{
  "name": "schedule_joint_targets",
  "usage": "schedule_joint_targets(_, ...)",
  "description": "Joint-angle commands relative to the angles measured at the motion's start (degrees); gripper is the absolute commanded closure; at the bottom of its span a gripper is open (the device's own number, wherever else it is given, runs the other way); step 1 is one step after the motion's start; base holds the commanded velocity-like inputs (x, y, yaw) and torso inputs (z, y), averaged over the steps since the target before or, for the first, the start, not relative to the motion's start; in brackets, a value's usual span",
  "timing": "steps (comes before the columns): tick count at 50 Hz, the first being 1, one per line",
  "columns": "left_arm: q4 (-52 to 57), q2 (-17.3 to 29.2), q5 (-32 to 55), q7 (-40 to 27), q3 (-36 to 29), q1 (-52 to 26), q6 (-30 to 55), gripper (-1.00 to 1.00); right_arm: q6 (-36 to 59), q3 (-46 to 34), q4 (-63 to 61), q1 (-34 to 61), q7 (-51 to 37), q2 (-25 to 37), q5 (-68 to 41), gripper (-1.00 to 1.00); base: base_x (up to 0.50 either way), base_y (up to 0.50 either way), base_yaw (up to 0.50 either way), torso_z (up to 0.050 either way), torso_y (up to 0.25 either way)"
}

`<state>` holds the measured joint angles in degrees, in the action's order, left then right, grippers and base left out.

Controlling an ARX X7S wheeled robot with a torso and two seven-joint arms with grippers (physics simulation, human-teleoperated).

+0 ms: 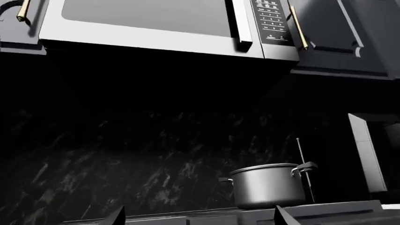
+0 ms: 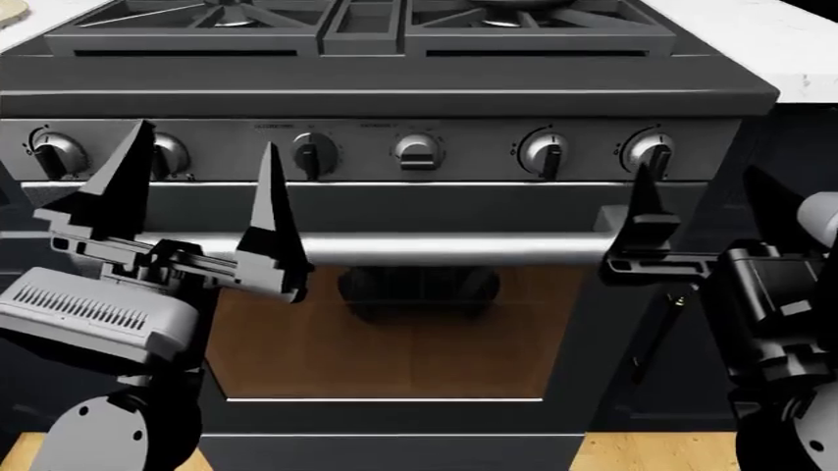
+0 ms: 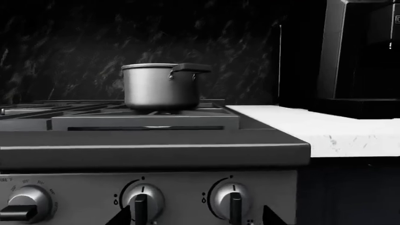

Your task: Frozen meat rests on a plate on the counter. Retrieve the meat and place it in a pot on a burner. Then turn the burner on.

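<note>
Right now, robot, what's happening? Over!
Left gripper open, empty. Right gripper open, empty, both low before the oven door. Pot on front burner. Meat, plate not in view. Nothing blocking.

No lettering can be read. The microwave keypad (image 1: 272, 21) shows rows of pale marks too small to make out. Tiny labels above the stove knobs (image 2: 314, 154) on the control panel (image 2: 380, 126) are blurred.
</note>
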<state>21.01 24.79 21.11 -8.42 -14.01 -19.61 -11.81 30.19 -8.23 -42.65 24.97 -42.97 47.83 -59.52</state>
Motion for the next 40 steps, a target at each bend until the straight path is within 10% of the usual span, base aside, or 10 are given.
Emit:
schedule_joint_targets(1, 2.5, 1.0, -2.1, -0.2, -1.1, -0.3, 1.6, -1.0, -0.9, 0.0, 1.4, -0.2, 0.0, -0.7, 1.9, -1.0, 0.0, 0.0, 0.0, 0.0, 0.0)
schedule_joint_targets(40, 6.2, 3.4, 2.8, -3.0, 0.4, -4.9, 16.2, -1.0, 2.8, -4.6, 11.5, 8.8, 5.6, -2.5, 2.5, -1.0, 0.0, 0.0, 0.0, 0.0, 0.0)
